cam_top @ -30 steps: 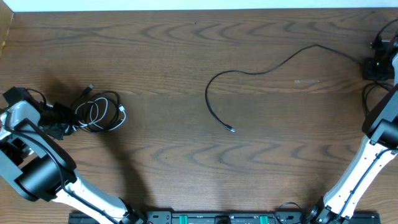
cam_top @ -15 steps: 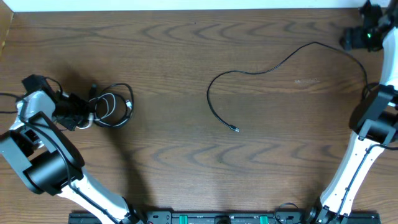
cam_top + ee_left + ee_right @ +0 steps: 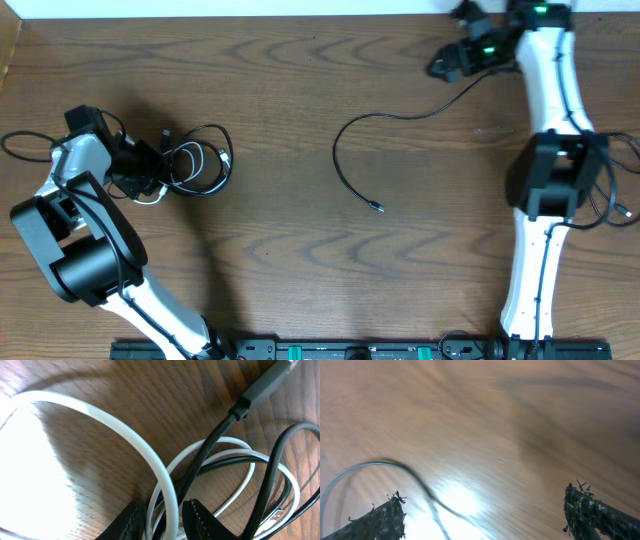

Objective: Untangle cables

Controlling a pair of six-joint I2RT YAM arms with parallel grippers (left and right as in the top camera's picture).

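On the left, a tangle of thin black and white cables [image 3: 195, 165] lies on the wooden table, and my left gripper [image 3: 150, 172] is partly closed on its left side. In the left wrist view the jaws [image 3: 164, 512] pinch a white cable [image 3: 125, 435] together with a black strand; a black cable with a plug end [image 3: 260, 390] crosses above. A separate long black cable [image 3: 336, 160] curves across the middle, its plug [image 3: 377, 208] pointing forward. Its far end lies looped at the right edge, beyond my right arm; my right gripper [image 3: 440, 68] is open. The right wrist view is blurred: wide-apart jaws [image 3: 487, 510] hover over that black cable [image 3: 420, 485], not holding it.
The right arm [image 3: 550, 170] stretches from the front right up to the table's back edge [image 3: 300, 15]. Thick black wires [image 3: 612, 200] hang beside it. Another dark wire [image 3: 20, 140] trails at the far left. The arms' base rail [image 3: 350, 350] runs along the front.
My right gripper has opened and swung from the far right edge to the back, left of where it was. My left gripper has dragged the tangle a little to the right.
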